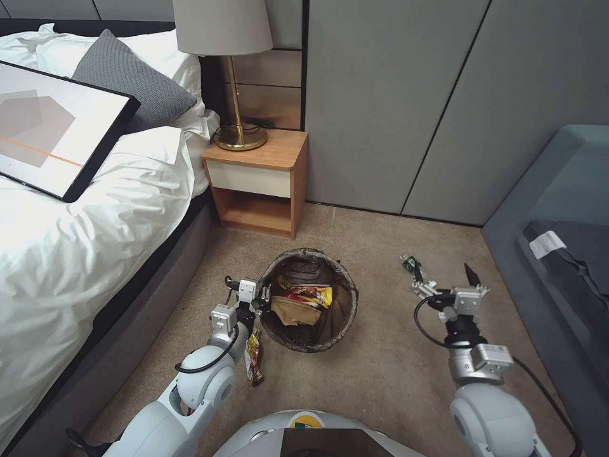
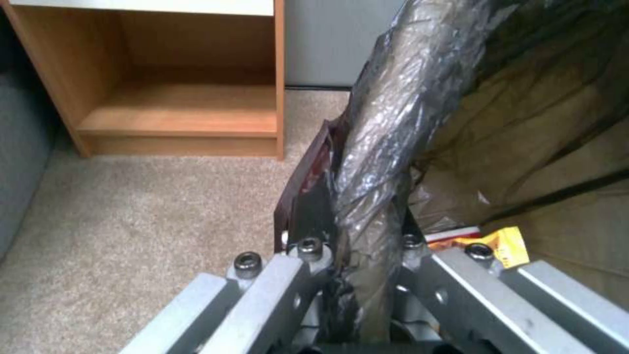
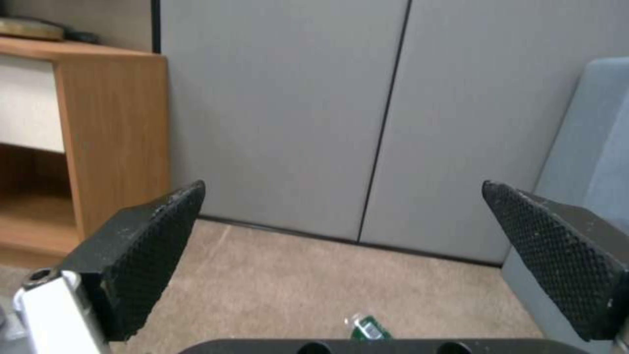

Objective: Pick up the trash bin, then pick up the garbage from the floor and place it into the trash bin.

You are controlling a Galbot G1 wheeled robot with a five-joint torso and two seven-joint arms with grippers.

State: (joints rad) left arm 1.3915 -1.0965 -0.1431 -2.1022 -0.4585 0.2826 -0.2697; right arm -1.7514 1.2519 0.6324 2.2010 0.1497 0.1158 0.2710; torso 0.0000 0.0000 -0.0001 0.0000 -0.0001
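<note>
- Our left gripper (image 1: 263, 296), low and left of centre in the head view, is clamped on the bin (image 1: 309, 299) rim, one finger inside and one outside the liner; the left wrist view confirms the pinch on the bagged edge (image 2: 373, 187).
- Bin sits on the carpet (image 1: 380, 368) at frame centre, holding a brown bag (image 1: 293, 311) and a yellow wrapper (image 1: 312, 294).
- Another wrapper (image 1: 254, 357) lies beside the left forearm, lower left.
- Right gripper (image 1: 447, 279), right of centre, is spread wide and empty, hovering just right of the green-labelled bottle (image 1: 412, 263).
- Judgement: we should centre the pads (image 3: 154, 246) over the bottle before lowering, and keep the bin steady meanwhile.
</note>
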